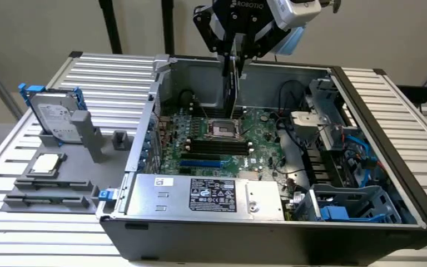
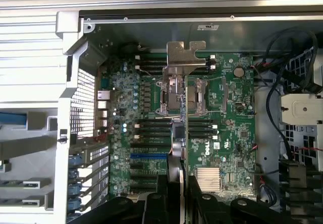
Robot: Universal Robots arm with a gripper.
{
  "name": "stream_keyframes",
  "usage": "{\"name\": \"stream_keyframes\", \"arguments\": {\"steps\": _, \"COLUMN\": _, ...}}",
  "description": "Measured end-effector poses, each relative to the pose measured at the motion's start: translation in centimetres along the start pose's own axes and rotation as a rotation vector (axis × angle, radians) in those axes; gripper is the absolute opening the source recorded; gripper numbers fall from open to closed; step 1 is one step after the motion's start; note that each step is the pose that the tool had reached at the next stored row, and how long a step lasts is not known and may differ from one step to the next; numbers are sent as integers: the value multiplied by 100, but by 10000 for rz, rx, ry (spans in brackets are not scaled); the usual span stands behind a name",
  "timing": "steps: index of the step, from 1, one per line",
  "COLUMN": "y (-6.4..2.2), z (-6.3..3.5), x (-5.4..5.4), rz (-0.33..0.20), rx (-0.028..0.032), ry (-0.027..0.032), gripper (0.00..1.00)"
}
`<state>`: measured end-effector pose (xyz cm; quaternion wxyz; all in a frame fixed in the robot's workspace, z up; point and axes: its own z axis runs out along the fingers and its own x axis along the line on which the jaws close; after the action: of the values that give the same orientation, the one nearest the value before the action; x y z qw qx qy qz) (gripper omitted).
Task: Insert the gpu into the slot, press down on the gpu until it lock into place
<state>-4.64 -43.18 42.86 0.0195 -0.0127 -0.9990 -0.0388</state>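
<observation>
Gripper [image 1: 236,54] in the exterior view hangs above the open computer case [image 1: 273,240], clamped on the gpu [image 1: 233,83], which dangles edge-down beneath it over the CPU socket [image 1: 223,128]. The slot [image 1: 200,164] lies beyond the card's lower end, towards the power supply box [image 1: 206,194]. In the wrist view, the gripper [image 2: 180,183] pinches the gpu [image 2: 185,57] edge-on, and the blue slot [image 2: 149,155] sits bare just beside the card.

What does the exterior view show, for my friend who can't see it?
The robot's hand holds the gpu on edge above the motherboard inside an open computer case. The blue slot is empty.
</observation>
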Motion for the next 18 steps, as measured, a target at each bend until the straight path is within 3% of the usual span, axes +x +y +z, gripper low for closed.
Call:
{"name": "stream_keyframes", "arguments": {"steps": 7, "y": 0, "z": 0, "x": 0, "rz": -80, "rx": 1, "ry": 6, "gripper": 26}}
{"name": "stream_keyframes", "arguments": {"steps": 18, "y": 0, "z": 3, "x": 0, "rz": -2041, "rx": 61, "ry": 150, "gripper": 26}}
